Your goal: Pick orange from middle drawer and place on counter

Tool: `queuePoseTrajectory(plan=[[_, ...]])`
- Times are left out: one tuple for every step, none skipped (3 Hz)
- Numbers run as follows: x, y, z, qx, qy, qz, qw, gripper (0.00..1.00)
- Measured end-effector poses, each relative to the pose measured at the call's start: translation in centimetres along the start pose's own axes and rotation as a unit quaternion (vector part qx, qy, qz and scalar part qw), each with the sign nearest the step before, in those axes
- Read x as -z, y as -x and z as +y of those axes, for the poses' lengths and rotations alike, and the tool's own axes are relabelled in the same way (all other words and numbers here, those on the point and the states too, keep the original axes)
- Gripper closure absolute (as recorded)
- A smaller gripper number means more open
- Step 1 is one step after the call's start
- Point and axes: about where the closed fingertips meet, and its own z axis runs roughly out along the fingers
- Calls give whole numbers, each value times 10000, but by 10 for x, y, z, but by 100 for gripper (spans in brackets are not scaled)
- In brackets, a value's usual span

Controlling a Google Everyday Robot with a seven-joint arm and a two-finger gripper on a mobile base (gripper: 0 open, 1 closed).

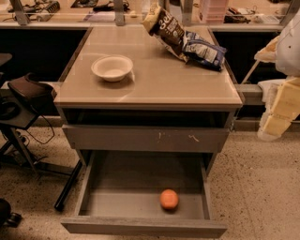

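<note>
The orange (169, 199) lies on the grey floor of the open middle drawer (140, 227), near its front panel and a little right of centre. The drawer is pulled far out below a closed drawer front with pale scratch marks (145, 138). The glossy beige counter (164, 82) tops the cabinet. My gripper (277, 116) hangs at the far right of the view, beside the counter's right edge, above and to the right of the orange and well apart from it. It holds nothing that I can see.
A white bowl (112, 67) sits on the counter's left half. Two snack bags (183, 40) lie at its back right. A dark chair (26, 96) and stand legs are to the left. A cluttered workbench (140, 11) runs behind. The floor is speckled.
</note>
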Motion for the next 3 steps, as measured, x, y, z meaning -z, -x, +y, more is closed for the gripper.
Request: queuePoseTrajectory(plan=[[0, 0, 0, 0, 1, 0, 10000, 0], [-22, -5, 9, -39, 160, -43, 9999, 0], [-66, -9, 43, -117, 495, -285, 9983, 0]])
